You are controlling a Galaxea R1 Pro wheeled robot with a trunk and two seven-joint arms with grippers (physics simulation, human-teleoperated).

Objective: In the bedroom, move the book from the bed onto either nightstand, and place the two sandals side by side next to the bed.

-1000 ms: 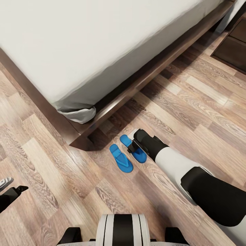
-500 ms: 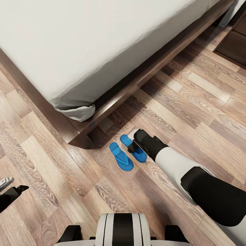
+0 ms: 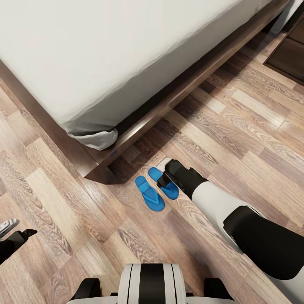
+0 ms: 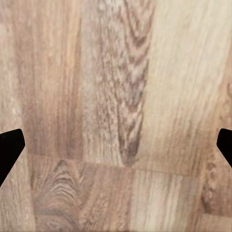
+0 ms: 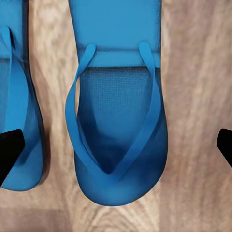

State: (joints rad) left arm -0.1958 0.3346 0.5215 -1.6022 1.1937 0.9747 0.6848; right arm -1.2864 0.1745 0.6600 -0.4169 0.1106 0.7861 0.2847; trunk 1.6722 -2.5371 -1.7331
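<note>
Low in the centre of the frame, the right gripper point(image 3: 164, 180) hovers, jaws spread, over the two sandals point(image 3: 157, 189) lying side by side near the bed point(image 3: 139, 124).

No legible text or markings.

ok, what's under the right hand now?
The right hand hangs open over one blue sandal, which lies flat on the wood floor beside the other sandal. In the head view, the hand covers part of that sandal.
</note>
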